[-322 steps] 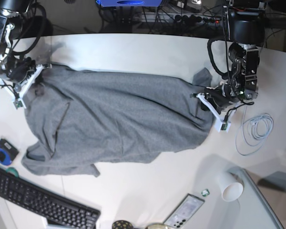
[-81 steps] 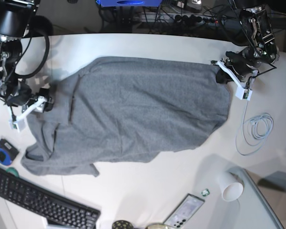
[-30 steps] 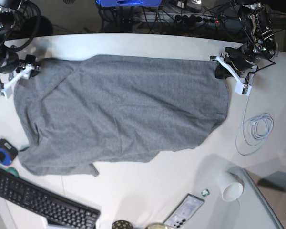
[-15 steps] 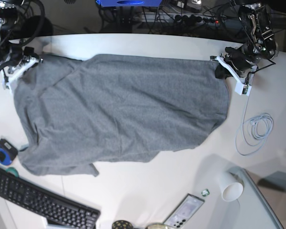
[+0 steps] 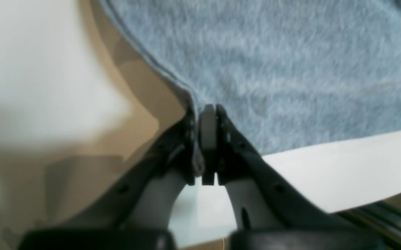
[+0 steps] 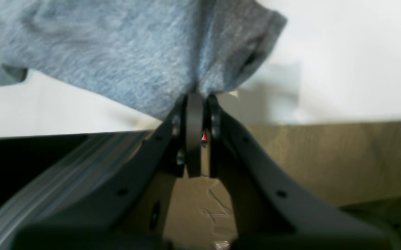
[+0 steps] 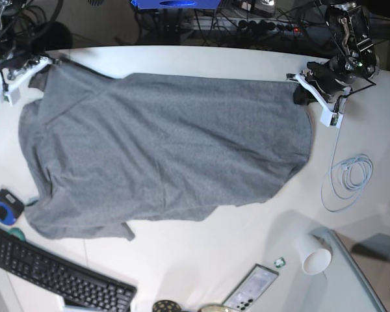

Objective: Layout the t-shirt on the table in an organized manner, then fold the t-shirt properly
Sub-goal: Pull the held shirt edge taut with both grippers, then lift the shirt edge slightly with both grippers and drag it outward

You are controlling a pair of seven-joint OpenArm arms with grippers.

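The heather-grey t-shirt (image 7: 162,149) lies spread across the white table (image 7: 201,260), with a rumpled near-left corner. My left gripper (image 7: 300,96) is at the shirt's far right corner, shut on its hem. The left wrist view shows the left gripper (image 5: 205,111) pinching the seamed edge of the t-shirt (image 5: 290,62). My right gripper (image 7: 34,73) is at the far left corner, shut on a bunched fold. In the right wrist view the right gripper (image 6: 195,97) clamps the t-shirt (image 6: 117,52), lifted a little off the table.
A black keyboard (image 7: 52,276) and a blue-black round object (image 7: 5,207) lie near left. A coiled white cable (image 7: 348,179) is right of the shirt. A paper cup (image 7: 314,255), a phone (image 7: 250,289) and a grey panel (image 7: 361,279) sit near right.
My right gripper closed on the shirt's left corner and drew it toward the far left table edge, stretching that side out. The left gripper stayed put, still clamped.
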